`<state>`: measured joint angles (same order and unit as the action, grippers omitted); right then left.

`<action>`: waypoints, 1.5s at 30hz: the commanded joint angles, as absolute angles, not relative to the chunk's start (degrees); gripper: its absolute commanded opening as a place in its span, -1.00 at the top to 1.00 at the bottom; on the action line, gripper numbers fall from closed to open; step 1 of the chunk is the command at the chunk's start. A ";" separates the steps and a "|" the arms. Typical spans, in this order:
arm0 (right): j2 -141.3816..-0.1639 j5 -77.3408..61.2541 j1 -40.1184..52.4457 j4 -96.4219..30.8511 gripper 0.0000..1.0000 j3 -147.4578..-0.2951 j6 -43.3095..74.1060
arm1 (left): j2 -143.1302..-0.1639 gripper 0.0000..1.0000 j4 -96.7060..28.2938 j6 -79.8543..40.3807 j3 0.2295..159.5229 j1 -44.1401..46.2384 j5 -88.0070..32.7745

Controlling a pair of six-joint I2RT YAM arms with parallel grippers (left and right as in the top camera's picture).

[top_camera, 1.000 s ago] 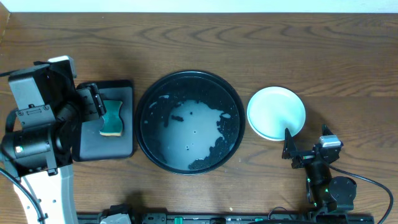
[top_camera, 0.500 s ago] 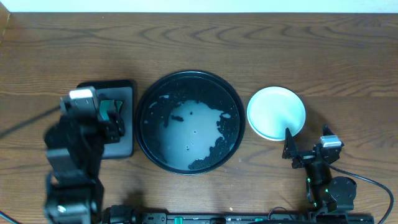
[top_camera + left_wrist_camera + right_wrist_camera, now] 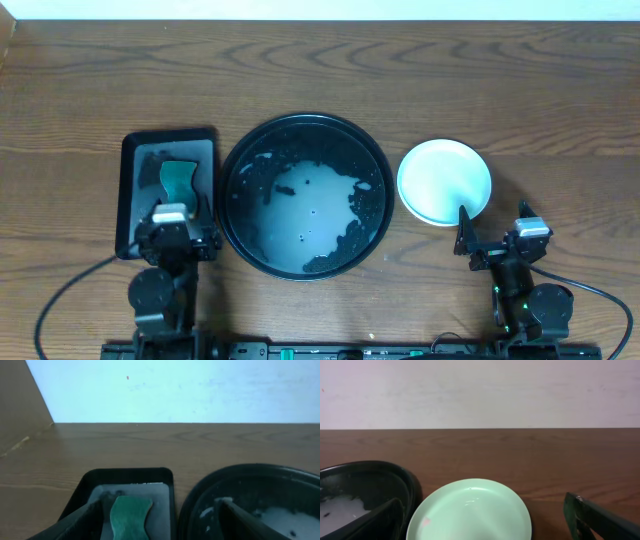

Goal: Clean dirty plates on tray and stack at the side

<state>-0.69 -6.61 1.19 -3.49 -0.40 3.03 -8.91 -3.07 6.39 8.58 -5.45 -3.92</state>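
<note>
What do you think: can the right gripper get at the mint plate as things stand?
Probably yes: the right gripper is open and faces the mint plate, nothing lies between them, and the black tray sits aside.

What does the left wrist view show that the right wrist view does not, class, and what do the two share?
Left wrist only: a teal sponge lying in a small rectangular black tray.
Right wrist only: a pale green plate, looking clean apart from one small pink speck.
Both: part of the big round black tray with whitish residue inside, the wooden table, and a pale wall behind.
</note>
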 commanded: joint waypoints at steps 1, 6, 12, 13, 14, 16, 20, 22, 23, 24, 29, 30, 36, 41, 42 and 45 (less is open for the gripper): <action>-0.27 -6.44 1.83 -3.66 -0.98 -0.32 3.81 | -4.64 -0.48 -2.04 10.76 5.54 -5.17 -4.08; -0.27 -6.44 1.83 -3.66 -0.99 -0.32 3.81 | -1.23 -0.48 -2.02 13.54 3.31 -5.17 -4.08; -0.27 -6.44 1.83 -3.66 -0.99 -0.32 3.81 | -0.32 -0.48 -2.07 14.79 0.93 -5.17 -3.88; -0.27 -6.46 1.83 -3.66 -0.98 -0.32 3.81 | -0.21 -0.48 -2.04 14.76 0.34 -5.17 -3.90; -0.27 -6.46 1.83 -3.66 -0.99 -0.32 3.79 | -0.10 -0.48 -2.92 14.74 0.21 -5.15 -4.05; -0.27 -6.44 1.83 -3.66 -0.99 -0.32 3.81 | -0.10 -0.48 -3.73 14.74 0.23 -5.17 -4.08; -0.27 -6.46 1.83 -3.66 -0.98 -0.32 3.81 | -0.10 -0.48 -3.73 14.74 0.21 -5.17 -3.88; -0.27 -6.44 1.83 -3.66 -0.99 -0.32 3.81 | -0.10 -0.48 -3.75 14.72 0.23 -5.17 -3.90; -0.27 -6.44 1.83 -3.66 -0.99 -0.32 3.79 | -0.10 -0.48 -3.75 14.72 0.23 -5.17 -3.90; -0.27 -6.46 1.83 -3.66 -0.98 -0.32 3.79 | -0.10 -0.48 -3.73 14.72 0.23 -5.17 -3.88; -0.27 -6.46 1.83 -3.66 -0.99 -0.32 3.79 | -0.10 -0.48 -3.73 14.74 0.23 -5.17 -3.88; -0.27 -6.46 1.83 -3.66 -0.99 -0.32 3.81 | -0.10 -0.47 -3.73 14.74 0.23 -5.17 -3.88; -0.27 -6.46 1.83 -3.66 -0.99 -0.32 3.81 | -0.12 -0.48 -3.73 14.74 0.23 -5.17 -3.88; -0.27 -6.46 1.83 -3.66 -0.98 -0.32 3.81 | -0.23 -0.48 -3.73 14.72 0.23 -5.17 -3.88; -0.27 -6.46 1.83 -3.66 -0.98 -0.32 3.81 | -0.23 -0.48 -3.73 14.74 0.23 -5.17 -3.88; -0.27 -6.44 1.83 -3.66 -0.99 -0.32 3.79 | -0.23 -0.48 -3.73 14.74 0.23 -5.17 -3.90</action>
<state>-0.67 -6.61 1.19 -3.49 -0.40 3.03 -0.69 -2.31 13.85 1.52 -5.45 -3.88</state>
